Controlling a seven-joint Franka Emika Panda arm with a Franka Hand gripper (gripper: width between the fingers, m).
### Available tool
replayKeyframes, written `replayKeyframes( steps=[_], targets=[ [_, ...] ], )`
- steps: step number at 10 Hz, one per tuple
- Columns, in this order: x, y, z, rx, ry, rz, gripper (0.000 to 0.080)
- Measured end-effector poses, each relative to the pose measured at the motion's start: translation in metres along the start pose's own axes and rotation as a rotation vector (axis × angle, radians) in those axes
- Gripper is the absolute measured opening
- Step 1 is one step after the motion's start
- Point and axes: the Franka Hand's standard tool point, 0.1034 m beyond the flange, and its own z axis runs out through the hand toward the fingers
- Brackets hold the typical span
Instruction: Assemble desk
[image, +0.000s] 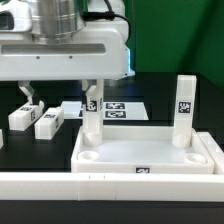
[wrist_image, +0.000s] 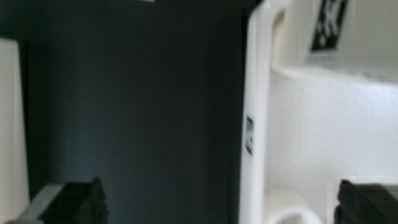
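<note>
The desk slab is a white tray with a raised rim, lying flat in the middle. Two white legs stand upright in its far corners, one on the exterior view's left and one on its right. Two loose legs lie on the dark table at the left. My gripper hangs open and empty well above the table by the slab's left side. In the wrist view the gripper straddles the slab's rim, and a tagged leg shows beyond it.
The marker board lies flat behind the slab. A long white rail runs along the front of the table. A white strip shows at the edge of the wrist view.
</note>
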Motion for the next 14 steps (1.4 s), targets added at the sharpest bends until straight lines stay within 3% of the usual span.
replayKeyframes(
  steps=[1,2,3,4,7,8,9,10,14],
  targets=[
    [-0.005,0.020,-0.001,0.046,-0.029,0.025,0.0649],
    [-0.011,0.039,0.002,0.076,-0.022,0.067,0.0649],
    [-0.020,0.056,0.012,0.077,-0.015,0.083,0.0649],
    [-0.027,0.063,0.017,0.082,-0.021,0.098,0.0649],
    [-0.026,0.061,0.018,0.087,-0.038,0.095,0.0649],
    [-0.031,0.059,0.021,0.104,-0.082,0.109,0.0649],
    [-0.041,0.058,0.024,0.149,-0.210,0.157,0.0649],
    [-0.041,0.063,0.026,0.173,-0.294,0.171,0.0649],
    [-0.052,0.056,0.037,0.227,-0.518,0.160,0.0649]
  ],
)
